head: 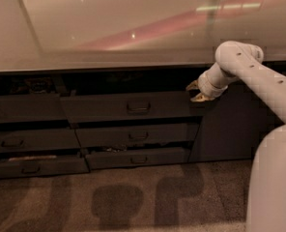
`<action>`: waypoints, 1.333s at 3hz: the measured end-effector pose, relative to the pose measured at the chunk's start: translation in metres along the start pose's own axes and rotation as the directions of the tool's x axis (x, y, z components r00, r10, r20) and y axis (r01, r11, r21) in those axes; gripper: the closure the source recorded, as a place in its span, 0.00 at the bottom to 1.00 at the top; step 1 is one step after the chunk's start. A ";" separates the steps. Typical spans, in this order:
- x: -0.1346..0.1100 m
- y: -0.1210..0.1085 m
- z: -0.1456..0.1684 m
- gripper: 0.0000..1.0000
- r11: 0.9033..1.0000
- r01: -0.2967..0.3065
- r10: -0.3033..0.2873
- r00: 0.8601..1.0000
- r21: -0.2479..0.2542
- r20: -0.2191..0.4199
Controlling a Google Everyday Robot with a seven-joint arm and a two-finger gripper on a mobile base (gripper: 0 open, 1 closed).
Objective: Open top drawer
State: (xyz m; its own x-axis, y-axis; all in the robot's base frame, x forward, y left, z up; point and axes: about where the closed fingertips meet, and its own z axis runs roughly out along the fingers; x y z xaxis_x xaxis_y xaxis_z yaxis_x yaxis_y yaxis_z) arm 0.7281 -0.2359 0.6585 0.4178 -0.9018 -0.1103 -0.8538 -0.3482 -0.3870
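Note:
The top drawer (99, 108) is the wide dark grey front just under the counter, with a small loop handle (138, 107) at its middle. Above the front lies a dark gap, and the front stands a little forward of the fronts below it. My gripper (194, 92) hangs at the drawer's upper right corner, well to the right of the handle. Its two tan fingertips (191, 86) are apart, so it is open with nothing between them. The white arm (259, 76) reaches in from the right.
A pale glossy countertop (123, 28) runs over the cabinet. Two slimmer drawers (138, 135) sit below the top one, and more drawers (22, 141) stack at the left. A plain dark door panel (230, 129) is at the right. The robot's white body (273, 182) fills the lower right.

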 end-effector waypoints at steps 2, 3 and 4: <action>-0.003 0.005 -0.002 1.00 1.000 0.002 -0.002 1.000 0.000 0.002; -0.003 0.004 -0.005 1.00 1.000 0.002 -0.002 1.000 0.000 0.002; -0.006 0.009 -0.004 1.00 1.000 0.006 -0.006 1.000 0.000 0.002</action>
State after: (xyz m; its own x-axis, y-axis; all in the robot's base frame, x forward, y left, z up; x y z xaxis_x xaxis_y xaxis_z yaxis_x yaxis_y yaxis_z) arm 0.7165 -0.2350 0.6591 0.4232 -0.8993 -0.1101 -0.8515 -0.3532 -0.3875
